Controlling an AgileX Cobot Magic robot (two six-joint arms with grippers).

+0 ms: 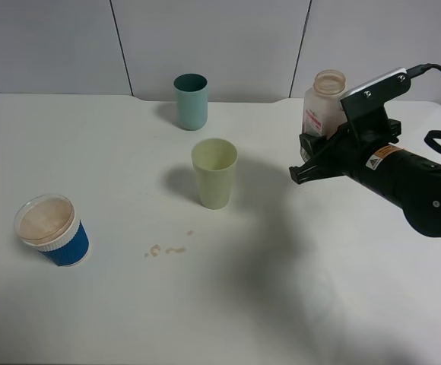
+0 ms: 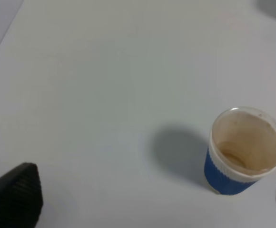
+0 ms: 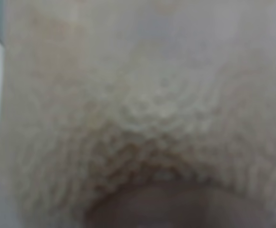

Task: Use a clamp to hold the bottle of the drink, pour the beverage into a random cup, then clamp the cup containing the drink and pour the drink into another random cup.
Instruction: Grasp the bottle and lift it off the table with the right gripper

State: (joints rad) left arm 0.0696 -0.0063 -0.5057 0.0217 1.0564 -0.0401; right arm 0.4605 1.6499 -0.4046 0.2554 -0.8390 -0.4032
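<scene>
The clear drink bottle [image 1: 325, 105] is held uncapped above the table at the back right, with a pink label. My right gripper [image 1: 306, 158] is closed around its lower part; the bottle's blurred milky wall [image 3: 142, 109] fills the right wrist view and hides the fingers. A pale green cup [image 1: 214, 173] stands mid-table and a teal cup [image 1: 191, 101] behind it. A blue cup with a white rim and brown residue [image 1: 51, 229] sits front left; it also shows in the left wrist view [image 2: 242, 156]. My left gripper [image 2: 150, 194] is open and empty, short of the blue cup.
A few small brown drops [image 1: 167, 249] lie on the white table [image 1: 114, 152] in front of the green cup. A grey panelled wall [image 1: 205, 38] runs along the table's far edge.
</scene>
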